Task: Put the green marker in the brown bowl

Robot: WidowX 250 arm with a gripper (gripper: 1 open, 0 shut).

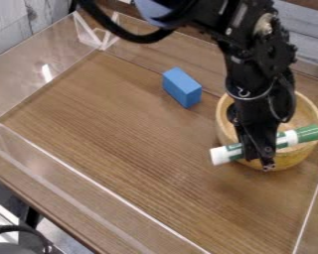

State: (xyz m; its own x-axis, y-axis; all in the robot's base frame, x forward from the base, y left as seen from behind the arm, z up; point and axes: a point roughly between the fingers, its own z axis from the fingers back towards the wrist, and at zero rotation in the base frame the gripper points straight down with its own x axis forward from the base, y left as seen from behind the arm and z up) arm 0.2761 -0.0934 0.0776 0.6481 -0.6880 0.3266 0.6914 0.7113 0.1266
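The green marker [292, 140] is a white barrel with a green right end. It hangs tilted just above the table, its right end higher and over the front rim of the brown bowl [305, 104]. My gripper [265, 159] points steeply down and is shut on the marker's middle, right at the bowl's near left edge. The black arm hides the bowl's middle and part of the barrel. The round wooden bowl sits at the table's right edge, and no object but the held marker shows in the visible part of its inside.
A blue rectangular block [183, 87] lies on the wooden table [108, 129], up and left of the bowl. Low clear plastic walls [29, 149] border the table on the left and front, with a clear bracket [92, 36] at the back.
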